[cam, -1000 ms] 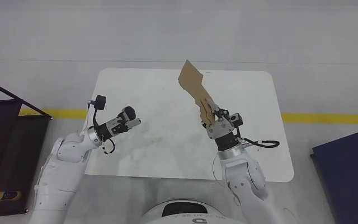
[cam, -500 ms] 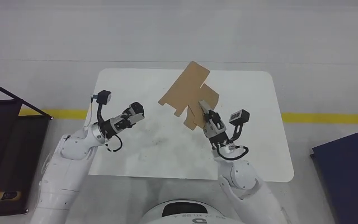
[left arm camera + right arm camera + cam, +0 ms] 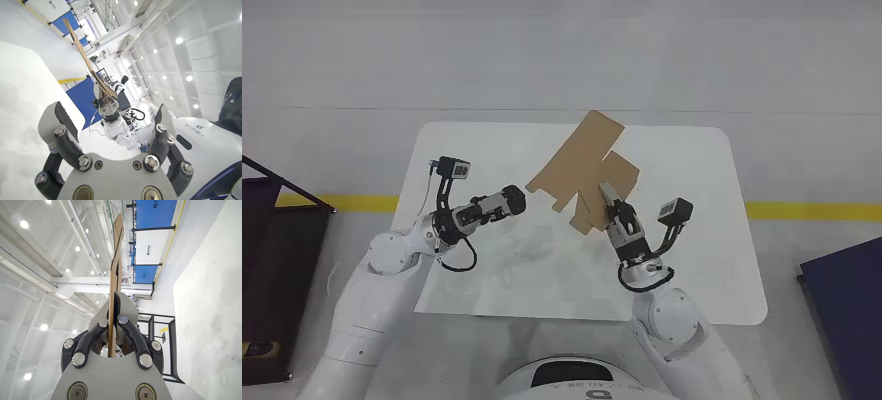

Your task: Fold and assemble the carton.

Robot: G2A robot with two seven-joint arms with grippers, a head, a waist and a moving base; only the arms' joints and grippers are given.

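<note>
A flat brown carton (image 3: 580,170) hangs in the air over the middle of the white table (image 3: 482,285), its flaps spread toward the far edge. My right gripper (image 3: 608,198) is shut on the carton's near end. In the right wrist view the carton (image 3: 115,262) runs edge-on between the closed fingers (image 3: 118,306). My left gripper (image 3: 515,198) is open and empty, just left of the carton with a small gap. In the left wrist view its open fingers (image 3: 65,121) frame the carton (image 3: 83,55) and the right gripper (image 3: 107,102) beyond.
Bare table surface lies below and around both arms. A yellow floor line (image 3: 812,211) runs past the table on either side. A dark frame (image 3: 282,190) stands off the left edge, and a blue panel (image 3: 852,300) lies at the right.
The carton swung from edge-on to lying nearly flat and moved left over the table centre. My left gripper travelled right, closing in on the carton.
</note>
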